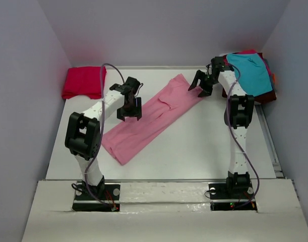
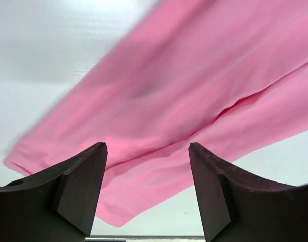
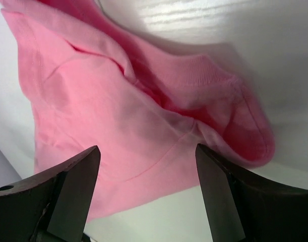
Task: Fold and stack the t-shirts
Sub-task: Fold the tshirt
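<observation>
A pink t-shirt [image 1: 151, 118] lies folded lengthwise in a long diagonal strip across the table, from near left to far right. My left gripper [image 1: 129, 114] is open and empty, hovering over the strip's left edge; the shirt [image 2: 194, 96] fills the left wrist view. My right gripper [image 1: 198, 87] is open and empty above the strip's far end, where the collar and shoulder [image 3: 143, 116] show. A folded red t-shirt [image 1: 83, 82] lies at the far left. A pile of unfolded shirts, teal [image 1: 252, 73] on top, sits at the far right.
White walls enclose the table on three sides. The table's bare white surface [image 1: 209, 141] spreads right of the pink strip. A metal rail [image 1: 271, 146] runs along the right edge.
</observation>
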`<state>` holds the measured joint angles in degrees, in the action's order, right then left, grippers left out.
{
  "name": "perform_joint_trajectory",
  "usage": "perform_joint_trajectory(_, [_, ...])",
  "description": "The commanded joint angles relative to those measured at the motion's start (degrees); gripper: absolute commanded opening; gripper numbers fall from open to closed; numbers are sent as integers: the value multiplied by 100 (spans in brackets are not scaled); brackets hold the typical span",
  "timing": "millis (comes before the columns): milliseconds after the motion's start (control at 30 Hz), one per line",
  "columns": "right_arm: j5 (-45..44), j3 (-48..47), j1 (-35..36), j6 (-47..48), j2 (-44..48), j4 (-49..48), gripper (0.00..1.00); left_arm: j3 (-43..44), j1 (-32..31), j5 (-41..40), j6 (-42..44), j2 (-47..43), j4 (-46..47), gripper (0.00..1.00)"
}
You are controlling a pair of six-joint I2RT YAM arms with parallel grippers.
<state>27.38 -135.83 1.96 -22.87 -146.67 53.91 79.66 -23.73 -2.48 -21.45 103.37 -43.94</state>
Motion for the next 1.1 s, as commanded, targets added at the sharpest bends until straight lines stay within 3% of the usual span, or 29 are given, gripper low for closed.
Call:
perform_joint_trajectory(0, [101, 319, -20, 117, 806, -118, 82, 875, -53, -762, 203, 165, -527, 77])
perform_joint_trajectory(133, [163, 1135, -20, -50, 1359, -161, 82, 1166, -115, -798, 370, 341, -738, 77])
perform_joint_trajectory(367, [-13, 2578, 235, -156, 2230, -372, 79, 744, -405, -1009, 580, 552, -607, 76])
perform_joint_trajectory(667, [-118, 3221, 648, -367, 2591, -443, 67, 2212, -756, -877, 669, 1431, -958, 76])
perform_joint_trajectory(1067, [-417, 3089, 780, -595, 2451, -680, 61, 77, -1125, -728, 335, 237, -862, 76])
